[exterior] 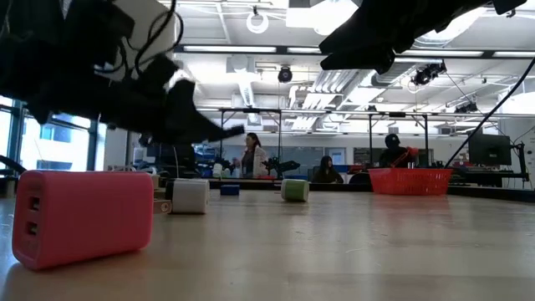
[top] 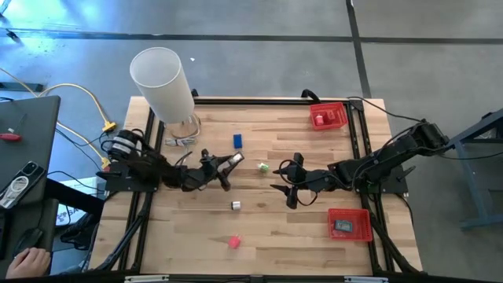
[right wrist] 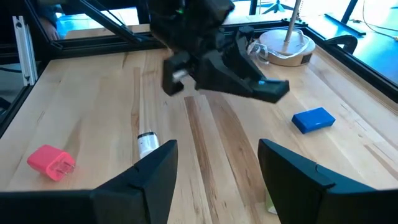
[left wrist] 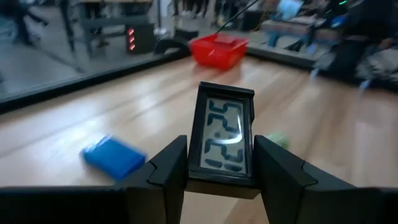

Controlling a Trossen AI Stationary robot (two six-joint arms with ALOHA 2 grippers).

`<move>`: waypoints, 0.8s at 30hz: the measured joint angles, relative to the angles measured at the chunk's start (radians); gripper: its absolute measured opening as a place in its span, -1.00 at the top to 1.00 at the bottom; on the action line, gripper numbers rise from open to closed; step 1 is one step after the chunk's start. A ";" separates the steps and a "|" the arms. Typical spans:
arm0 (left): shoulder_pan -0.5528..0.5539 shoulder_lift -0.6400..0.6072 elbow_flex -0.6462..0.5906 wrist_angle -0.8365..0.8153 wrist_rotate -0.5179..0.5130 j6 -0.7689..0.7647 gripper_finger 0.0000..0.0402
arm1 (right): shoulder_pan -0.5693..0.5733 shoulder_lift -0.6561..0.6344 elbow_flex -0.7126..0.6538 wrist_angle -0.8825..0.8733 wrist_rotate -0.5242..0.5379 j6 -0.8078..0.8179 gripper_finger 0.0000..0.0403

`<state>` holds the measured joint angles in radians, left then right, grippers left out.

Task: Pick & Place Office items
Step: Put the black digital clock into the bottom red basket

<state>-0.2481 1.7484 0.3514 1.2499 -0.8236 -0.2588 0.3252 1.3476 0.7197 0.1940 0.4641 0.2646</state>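
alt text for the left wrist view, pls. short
The left gripper holds a small black-framed digital clock upright between its two dark fingers, above a wooden table. A blue block lies on the table beside it, a blurred green piece behind, and a red tray farther off.

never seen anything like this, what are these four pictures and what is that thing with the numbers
These show one moment of a two-armed table robot. One picture looks straight down, one looks level across the tabletop, and two come from cameras on the arms' wrists.

The left gripper holds a small digital clock between its fingers; that is the thing with numbers. The right gripper hangs open and empty near the table's middle.

On the wooden table lie a blue block, a green piece, a white piece and a pink charger. Two red trays sit at the right side, and a tall white cylinder stands at the far left corner.
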 joint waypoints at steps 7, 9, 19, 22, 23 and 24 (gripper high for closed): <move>-0.039 -0.117 0.026 0.001 0.002 0.091 0.28 | 0.000 0.000 0.000 0.017 -0.012 -0.003 -0.05; -0.045 -0.142 0.037 0.000 0.019 0.094 0.28 | 0.000 0.000 0.000 0.028 -0.035 -0.003 -0.05; -0.095 -0.162 0.125 -0.023 0.097 0.105 0.28 | 0.000 0.000 0.000 0.024 -0.049 0.001 -0.05; -0.108 -0.162 0.150 -0.056 0.098 0.116 0.28 | 0.000 0.000 0.000 0.018 -0.078 0.053 -0.05; -0.112 -0.162 0.158 -0.065 0.099 0.122 0.28 | 0.000 0.000 0.000 0.019 -0.101 0.067 -0.05; -0.116 -0.162 0.167 -0.073 0.100 0.127 0.28 | 0.000 0.000 0.000 0.019 -0.125 0.075 -0.05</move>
<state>-0.3643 1.5860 0.5182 1.1767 -0.7238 -0.1316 0.3252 1.3476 0.7200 0.2131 0.3387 0.3394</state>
